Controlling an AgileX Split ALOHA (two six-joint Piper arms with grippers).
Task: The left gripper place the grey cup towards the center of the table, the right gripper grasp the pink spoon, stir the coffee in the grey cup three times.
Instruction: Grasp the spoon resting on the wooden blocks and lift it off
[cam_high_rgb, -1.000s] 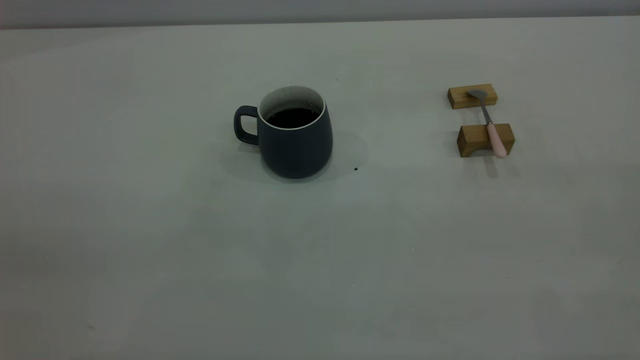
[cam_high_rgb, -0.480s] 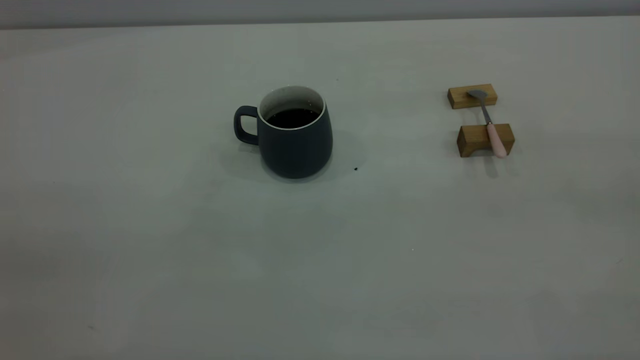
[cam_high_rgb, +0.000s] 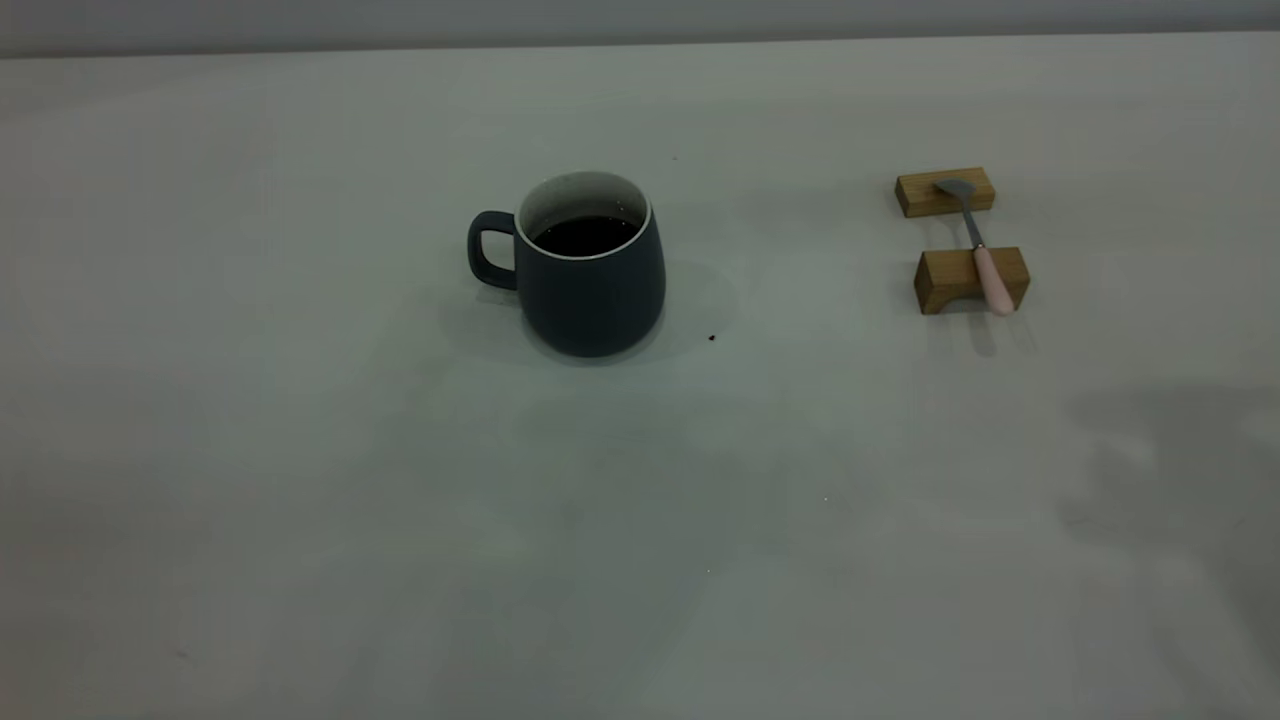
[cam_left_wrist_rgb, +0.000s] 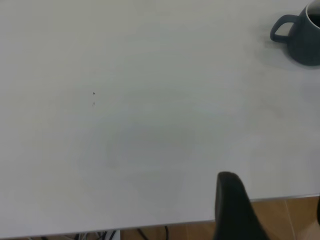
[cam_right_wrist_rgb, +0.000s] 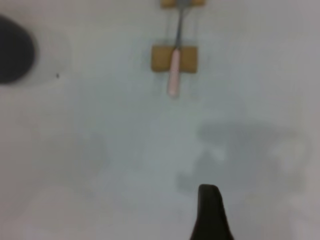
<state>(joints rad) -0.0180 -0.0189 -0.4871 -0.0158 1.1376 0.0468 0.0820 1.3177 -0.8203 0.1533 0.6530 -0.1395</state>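
The grey cup (cam_high_rgb: 592, 270) stands upright near the middle of the table (cam_high_rgb: 300, 450), handle to the left, with dark coffee (cam_high_rgb: 585, 235) inside. The pink spoon (cam_high_rgb: 985, 262) lies across two tan wooden blocks at the right, bowl on the far one. Neither gripper shows in the exterior view. In the left wrist view my left gripper (cam_left_wrist_rgb: 274, 210) hangs open over the table's edge, far from the cup (cam_left_wrist_rgb: 300, 35). In the right wrist view my right gripper (cam_right_wrist_rgb: 210, 215) is a dark tip, well short of the spoon (cam_right_wrist_rgb: 174, 72); the cup (cam_right_wrist_rgb: 15, 50) is off to one side.
The far block (cam_high_rgb: 944, 192) and the near block (cam_high_rgb: 970, 280) hold the spoon off the table. A small dark speck (cam_high_rgb: 711, 338) lies right of the cup. A soft shadow (cam_high_rgb: 1170, 450) covers the table's near right. Brown floor (cam_left_wrist_rgb: 290, 220) shows past the table edge.
A shadow has spread over the near right of the table in the exterior view. The cup and the spoon have not moved.
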